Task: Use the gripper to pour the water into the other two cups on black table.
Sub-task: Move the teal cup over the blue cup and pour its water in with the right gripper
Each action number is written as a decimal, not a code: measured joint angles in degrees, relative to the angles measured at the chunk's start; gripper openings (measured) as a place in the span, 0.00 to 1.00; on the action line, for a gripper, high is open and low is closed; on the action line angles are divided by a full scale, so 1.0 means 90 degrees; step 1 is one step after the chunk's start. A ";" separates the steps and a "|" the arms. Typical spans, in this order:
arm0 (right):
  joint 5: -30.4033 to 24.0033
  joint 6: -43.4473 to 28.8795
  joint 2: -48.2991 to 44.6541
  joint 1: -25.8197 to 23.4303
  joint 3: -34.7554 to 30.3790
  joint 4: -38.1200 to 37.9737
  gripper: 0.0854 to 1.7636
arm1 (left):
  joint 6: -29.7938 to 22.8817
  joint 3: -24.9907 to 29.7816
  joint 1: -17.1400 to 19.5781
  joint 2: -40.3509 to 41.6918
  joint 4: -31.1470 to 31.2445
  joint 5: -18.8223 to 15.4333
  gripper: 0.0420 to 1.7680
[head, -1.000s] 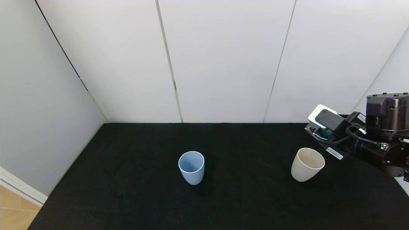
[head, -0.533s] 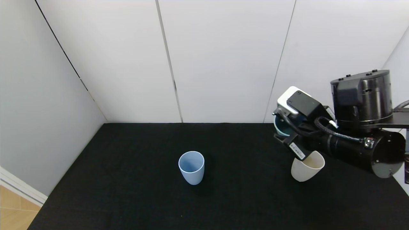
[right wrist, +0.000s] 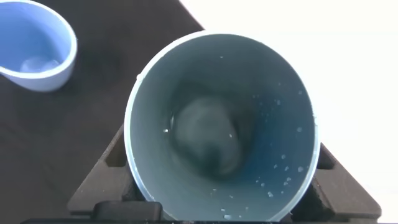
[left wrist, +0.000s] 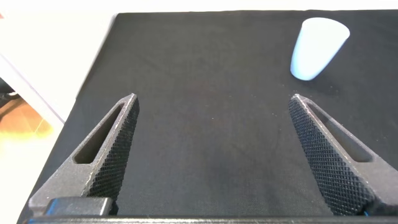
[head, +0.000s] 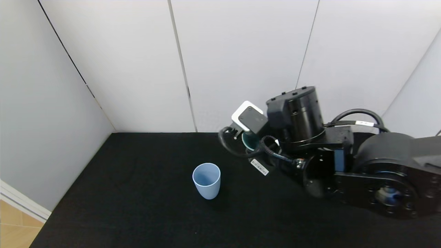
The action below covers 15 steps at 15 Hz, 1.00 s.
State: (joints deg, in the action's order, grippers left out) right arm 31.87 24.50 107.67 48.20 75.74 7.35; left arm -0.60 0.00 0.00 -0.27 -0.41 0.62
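My right gripper [head: 250,146] is shut on the teal-green cup [head: 248,140] and holds it above the black table [head: 137,213], behind and to the right of the light blue cup [head: 206,179]. In the right wrist view the teal-green cup [right wrist: 273,93] fills the frame between the fingers [right wrist: 115,158]; faint water [right wrist: 205,140] glints at its bottom and droplets cling to its inner wall. The light blue cup [right wrist: 34,53] stands off to one side there, with a little water in it. The cream-beige cup is hidden behind my right arm. My left gripper [left wrist: 211,155] is open and empty, well above the table.
White wall panels [head: 241,62] close the table's back and left side. The table's left edge drops to a wooden floor [head: 13,227]. My right arm's bulk [head: 372,179] covers the table's right half. The light blue cup also shows in the left wrist view [left wrist: 317,40].
My right arm has swung left across the table with the teal-green cup, from beside the cream-beige cup towards the light blue cup. It now hides the cream-beige cup.
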 joint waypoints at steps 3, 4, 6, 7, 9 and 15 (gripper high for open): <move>0.0331 0.0137 0.0610 0.0184 0.0352 -0.0003 0.67 | 0.0003 0.0000 0.0000 0.0000 0.0000 0.0000 0.97; 0.0389 0.0270 0.0771 0.0252 0.0439 0.0003 0.67 | 0.0003 0.0000 0.0000 0.0000 0.0001 0.0000 0.97; 0.0511 0.0532 0.1016 0.0344 0.0607 0.0024 0.67 | 0.0000 0.0000 0.0000 0.0000 0.0000 0.0000 0.97; 0.0578 0.0661 0.1135 0.0393 0.0733 0.0027 0.67 | 0.0000 0.0000 0.0000 0.0000 0.0000 0.0000 0.97; 0.0664 0.0933 0.1371 0.0496 0.1027 0.0016 0.67 | 0.0000 0.0000 0.0000 0.0000 0.0000 -0.0003 0.97; 0.1057 0.1907 0.2121 0.0637 0.1938 0.0027 0.67 | 0.0003 0.0000 0.0000 0.0000 0.0000 0.0000 0.97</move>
State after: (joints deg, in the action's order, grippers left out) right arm 41.37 41.67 126.76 53.93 93.18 7.59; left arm -0.57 0.00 0.00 -0.27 -0.41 0.62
